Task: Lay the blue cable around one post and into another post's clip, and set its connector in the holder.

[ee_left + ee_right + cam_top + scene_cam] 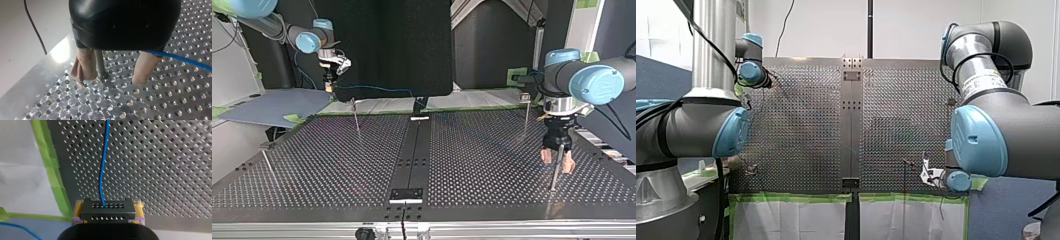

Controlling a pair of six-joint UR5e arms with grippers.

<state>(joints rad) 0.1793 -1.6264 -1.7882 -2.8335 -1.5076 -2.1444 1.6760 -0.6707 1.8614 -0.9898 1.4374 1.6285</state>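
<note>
My left pincer (108,82) stands released, its beige pads (83,65) straddling a post (99,62), the blue cable (180,58) passing just beside one pad, at four o'clock on the tabletop (337,165) in the top view; my right pincer (108,206), up at ten o'clock, is clenched on the black connector (107,213), the cable running straight ahead of it

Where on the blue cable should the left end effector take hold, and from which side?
Likely the straight stretch of blue cable passing beside my left end effector, approached from above, straddling it: it is thin and appears held above the table. Its connector end is already clamped in my right end effector.
</note>
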